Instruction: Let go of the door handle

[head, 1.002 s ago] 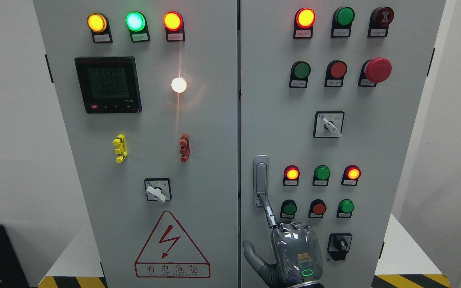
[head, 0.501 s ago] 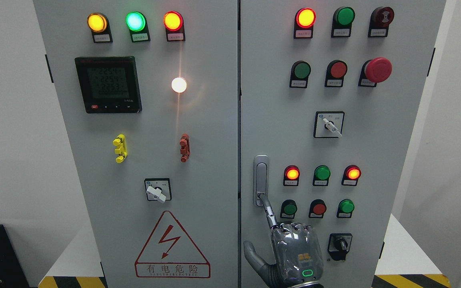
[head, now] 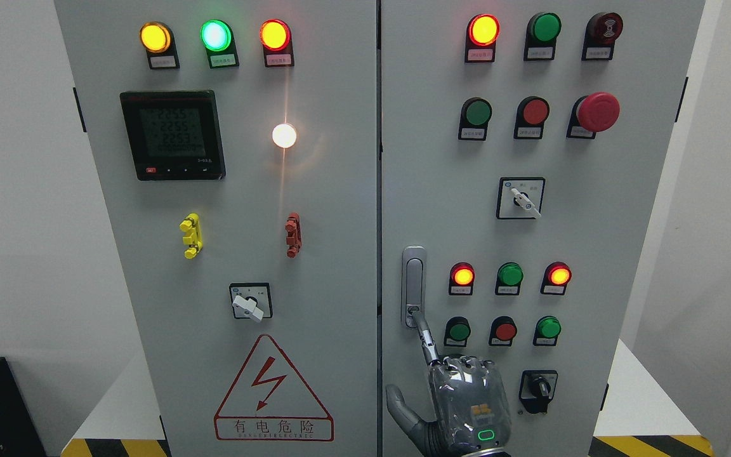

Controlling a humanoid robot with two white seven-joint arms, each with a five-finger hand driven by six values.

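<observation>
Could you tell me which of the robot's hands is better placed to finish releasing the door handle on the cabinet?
The right hand, judging by its arm entering right of centre: its extended index finger already touches the lower end of the door handle, so it need only press in. No left hand is in view.

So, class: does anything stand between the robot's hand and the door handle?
Nothing visible does. The right hand has one finger stretched up to the lower end of the handle; the nearby buttons sit off to the side.
</observation>
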